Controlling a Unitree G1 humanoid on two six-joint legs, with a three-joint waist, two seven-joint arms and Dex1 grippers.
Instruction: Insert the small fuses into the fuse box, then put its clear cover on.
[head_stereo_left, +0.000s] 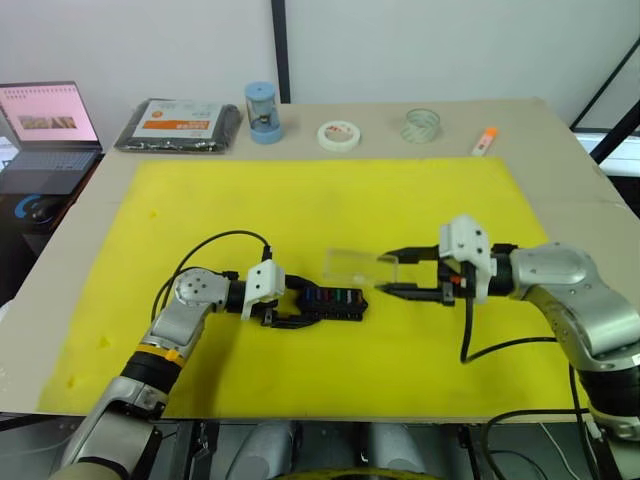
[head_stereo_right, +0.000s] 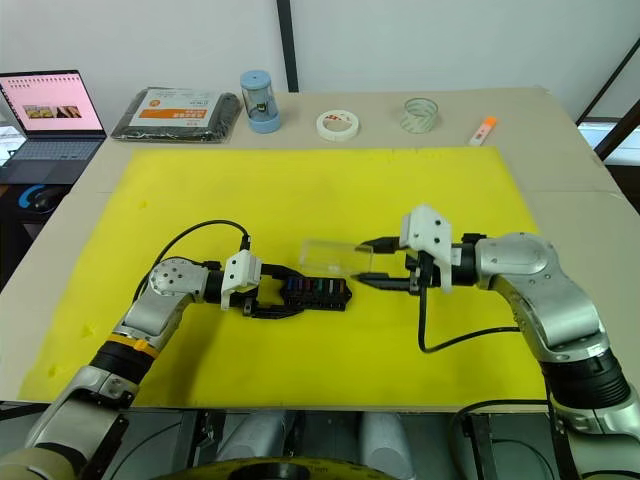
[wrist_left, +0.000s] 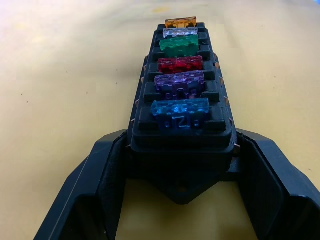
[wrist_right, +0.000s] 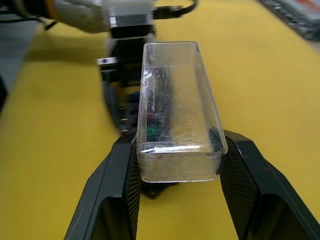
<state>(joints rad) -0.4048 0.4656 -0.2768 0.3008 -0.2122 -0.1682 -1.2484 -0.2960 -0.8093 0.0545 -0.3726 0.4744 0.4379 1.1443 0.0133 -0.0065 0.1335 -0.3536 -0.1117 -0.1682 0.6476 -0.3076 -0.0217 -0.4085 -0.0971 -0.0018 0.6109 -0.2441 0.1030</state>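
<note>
Clear cover (wrist_right: 177, 112), boxy scuffed plastic, in right pincer (wrist_right: 175, 165)

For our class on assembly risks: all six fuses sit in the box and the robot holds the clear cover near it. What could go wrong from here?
1. The right gripper pinches only one end of the clear cover, so it may tilt or slip when pressed down.
2. The cover is off to the side of the fuse box; a misaligned descent could catch on the small fuses.
3. The left gripper clamps only the box's end, so pushing may pivot it.
</note>
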